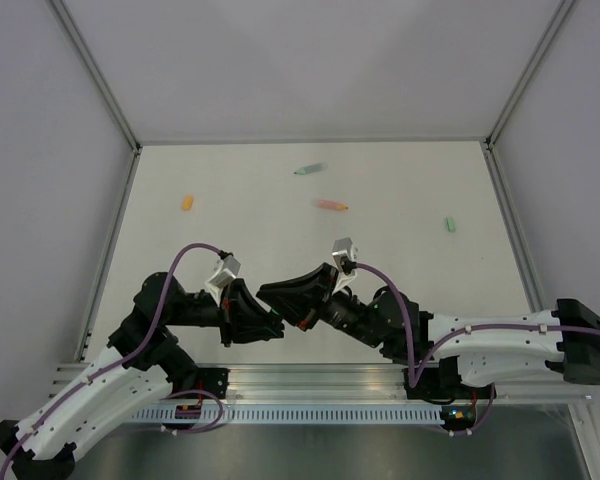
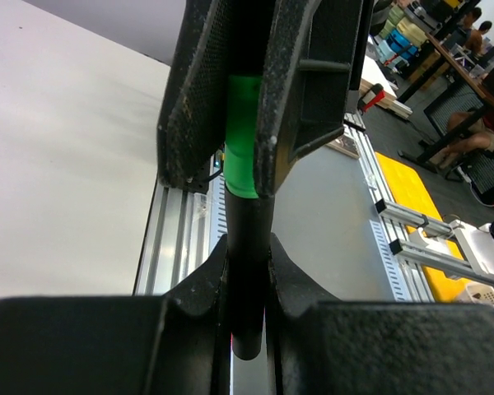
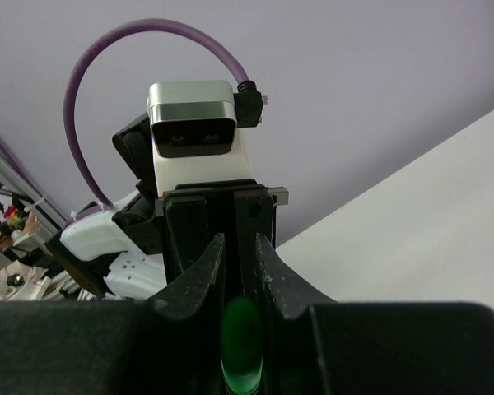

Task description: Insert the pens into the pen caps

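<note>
My left gripper [image 2: 247, 276] is shut on the black pen [image 2: 247, 239], which runs straight out between its fingers. The pen's far end sits in the bright green cap [image 2: 242, 136], and my right gripper [image 3: 240, 255] is shut on that cap [image 3: 241, 337]. The two grippers meet tip to tip above the table's near edge, left [image 1: 272, 326] and right [image 1: 272, 294], and hide the pen in the top view. The mint green pen [image 1: 309, 169] and the salmon orange pen [image 1: 330, 204] lie at the far middle. The orange cap [image 1: 187, 202] lies far left and the mint green cap [image 1: 449, 224] far right.
The white table [image 1: 280, 240] has grey walls on three sides. An aluminium rail [image 1: 330, 385] runs along the near edge under both arms. The left wrist camera [image 3: 191, 119] and its purple cable face my right gripper closely.
</note>
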